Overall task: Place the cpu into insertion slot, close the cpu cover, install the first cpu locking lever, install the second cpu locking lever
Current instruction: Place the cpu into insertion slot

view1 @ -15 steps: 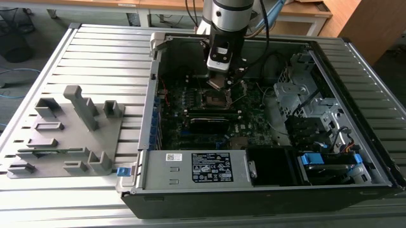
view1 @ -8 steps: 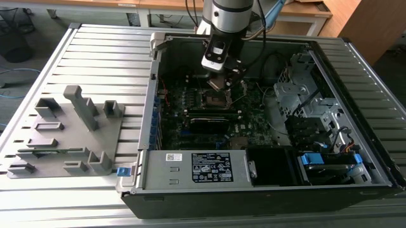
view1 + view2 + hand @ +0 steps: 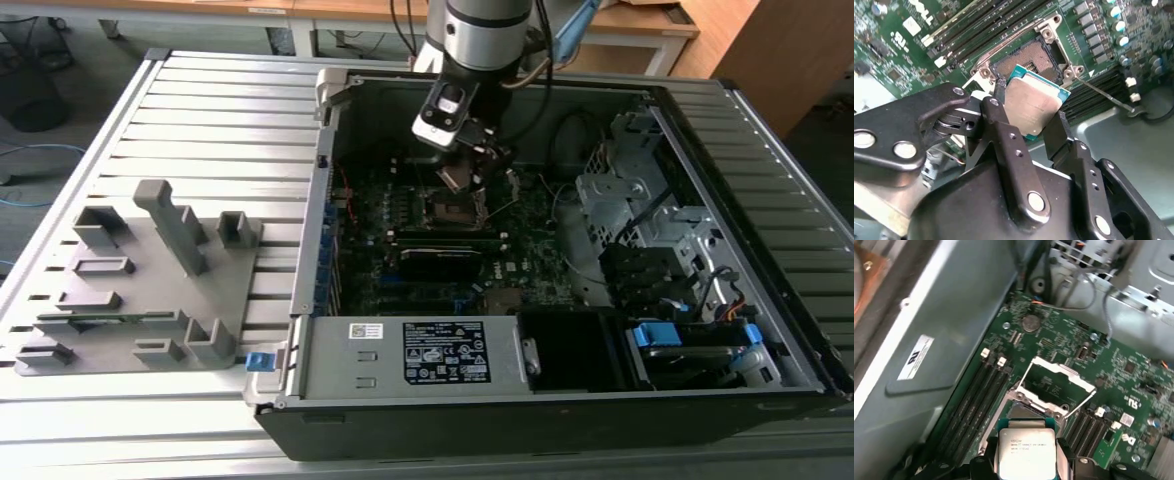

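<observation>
While the gripper [image 3: 463, 172] hangs inside the open computer case [image 3: 534, 425], its fingers [image 3: 1004, 140] are clamped on two opposite edges of the cpu [image 3: 1033, 106]. The chip is tilted, metal top toward both wrist views, and held just over the insertion slot [image 3: 1035, 56], not seated. In the first wrist view the cpu cover [image 3: 1060, 371] stands swung up off the slot, hinged at its far side. A thin locking lever [image 3: 1104, 93] sticks out free beside the slot. Black memory slots [image 3: 974, 400] run along both sides of it. The power supply box [image 3: 414, 355] sits well apart at the case's front.
</observation>
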Robot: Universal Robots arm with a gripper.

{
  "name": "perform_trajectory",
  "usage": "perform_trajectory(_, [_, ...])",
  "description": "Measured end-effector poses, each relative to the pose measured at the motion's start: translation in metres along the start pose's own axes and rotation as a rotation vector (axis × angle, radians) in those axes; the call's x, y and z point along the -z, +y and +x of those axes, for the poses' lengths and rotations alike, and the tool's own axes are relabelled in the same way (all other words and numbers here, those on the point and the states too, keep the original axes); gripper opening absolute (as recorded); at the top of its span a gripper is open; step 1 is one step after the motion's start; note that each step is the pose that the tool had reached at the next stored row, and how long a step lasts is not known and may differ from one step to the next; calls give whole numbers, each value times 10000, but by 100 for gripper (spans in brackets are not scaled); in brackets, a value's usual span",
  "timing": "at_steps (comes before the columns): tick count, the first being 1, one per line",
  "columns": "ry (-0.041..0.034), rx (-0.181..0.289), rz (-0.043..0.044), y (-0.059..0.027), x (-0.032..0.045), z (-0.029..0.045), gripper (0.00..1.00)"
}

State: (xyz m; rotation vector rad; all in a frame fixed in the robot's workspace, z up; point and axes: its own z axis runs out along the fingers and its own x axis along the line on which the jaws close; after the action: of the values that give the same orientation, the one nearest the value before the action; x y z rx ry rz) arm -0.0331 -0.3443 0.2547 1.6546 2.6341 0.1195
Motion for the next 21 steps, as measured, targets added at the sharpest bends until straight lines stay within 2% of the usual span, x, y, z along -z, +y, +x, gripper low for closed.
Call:
perform_trajectory(7, [-92,-1154,-19,-1,-9,-1,54])
perform_trajectory(21, [-93,-1164,-20,-1,-9,0,54])
